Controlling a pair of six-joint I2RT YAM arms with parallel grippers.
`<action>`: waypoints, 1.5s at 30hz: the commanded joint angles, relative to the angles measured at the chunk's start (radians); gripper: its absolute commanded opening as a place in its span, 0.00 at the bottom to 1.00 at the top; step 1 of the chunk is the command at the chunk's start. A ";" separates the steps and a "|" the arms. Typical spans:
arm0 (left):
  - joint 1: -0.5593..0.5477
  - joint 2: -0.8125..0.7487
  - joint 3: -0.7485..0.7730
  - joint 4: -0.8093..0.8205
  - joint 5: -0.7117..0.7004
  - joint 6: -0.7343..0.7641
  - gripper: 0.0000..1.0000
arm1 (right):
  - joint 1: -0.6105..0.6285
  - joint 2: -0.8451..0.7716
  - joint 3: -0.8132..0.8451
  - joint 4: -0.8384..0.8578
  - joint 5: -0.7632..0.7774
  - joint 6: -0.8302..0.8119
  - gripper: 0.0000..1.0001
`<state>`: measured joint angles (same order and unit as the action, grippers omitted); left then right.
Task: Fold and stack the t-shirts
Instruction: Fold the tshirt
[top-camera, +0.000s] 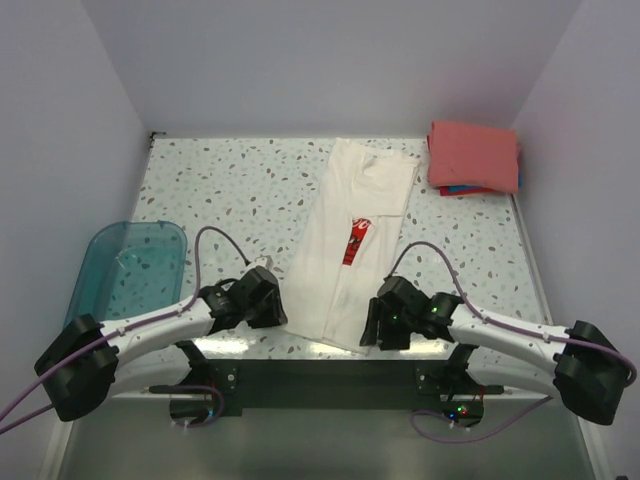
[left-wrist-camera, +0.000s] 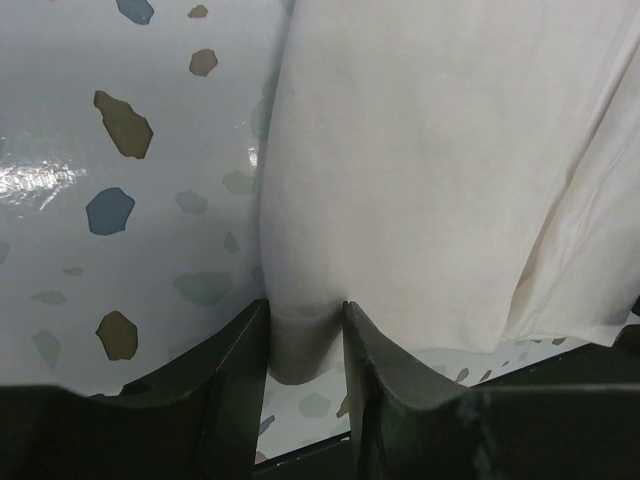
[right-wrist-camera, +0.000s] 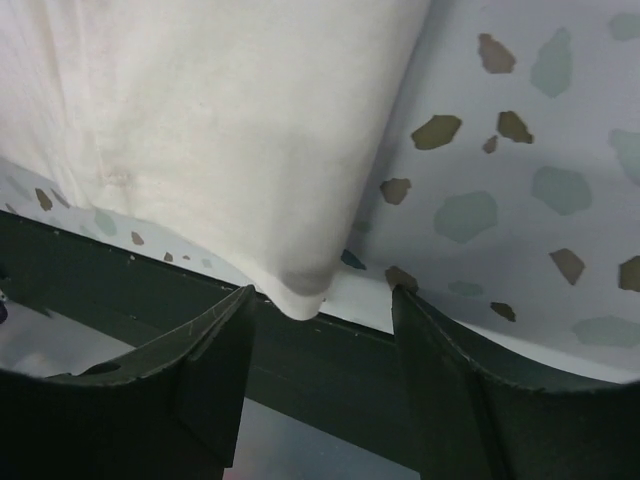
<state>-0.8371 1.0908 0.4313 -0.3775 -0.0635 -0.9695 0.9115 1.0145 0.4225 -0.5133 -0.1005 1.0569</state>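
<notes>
Now, main shirt: large cream-white cloth t-shirt (top-camera: 330, 270) with red-and-white chest print, lying as a long strip mid-table, near end at the table's front edge.
Left gripper (left-wrist-camera: 305, 340): narrow, closing on the strip's near-left corner.
Right gripper (right-wrist-camera: 325, 320): wide, straddling the near-right corner, unclamped.
Stack: folded coral-red cloth t-shirt (top-camera: 473, 155) on a blue edge (top-camera: 460, 189), far-right corner of the speckled table (top-camera: 230, 190).

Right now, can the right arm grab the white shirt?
Probably yes: a corner of the shirt lies inside the open right gripper, and nothing blocks it.
</notes>
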 joint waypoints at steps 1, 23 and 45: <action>-0.016 0.018 -0.051 -0.054 0.022 -0.015 0.39 | 0.032 0.050 -0.024 0.058 0.010 0.077 0.59; -0.282 -0.025 -0.014 -0.063 -0.007 -0.132 0.00 | 0.043 -0.316 -0.077 -0.299 0.048 0.025 0.00; -0.034 0.221 0.392 0.087 -0.185 0.009 0.00 | -0.253 -0.021 0.325 -0.124 0.338 -0.294 0.00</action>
<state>-0.9199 1.2919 0.7658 -0.3885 -0.2077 -0.9985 0.7601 0.9691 0.7189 -0.7765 0.2184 0.8494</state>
